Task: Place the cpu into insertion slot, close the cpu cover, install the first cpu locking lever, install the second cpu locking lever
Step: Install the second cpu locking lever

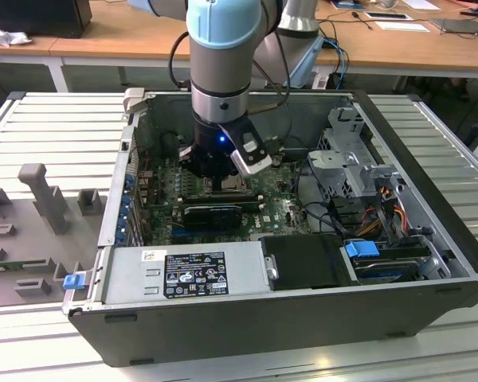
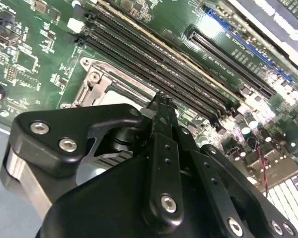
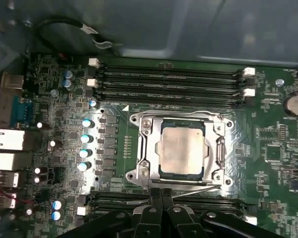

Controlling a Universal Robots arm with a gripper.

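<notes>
The cpu (image 3: pixel 181 151), silvery-grey, lies flat in the insertion slot (image 3: pixel 139 173) on the green motherboard. The cpu cover (image 3: pixel 145 144), a metal frame, lies down over the chip's edges. A thin locking lever (image 3: pixel 193 187) runs along the socket edge nearest my gripper (image 3: pixel 161 192). The fingers are pressed together with nothing between them, and their tips are at that lever. In the second wrist view the shut gripper (image 2: pixel 161 101) stands just past the socket corner (image 2: pixel 97 79). In the exterior view the gripper (image 1: pixel 217 181) is low inside the computer case, over the board.
Long black memory slots (image 3: pixel 169 82) lie on both sides of the socket. A black card (image 1: pixel 213 212), the power supply (image 1: pixel 183 270), a drive cage (image 1: pixel 354 159) and cables (image 1: pixel 311 211) crowd the open case. Grey fixtures (image 1: pixel 44 191) stand at the exterior view's left.
</notes>
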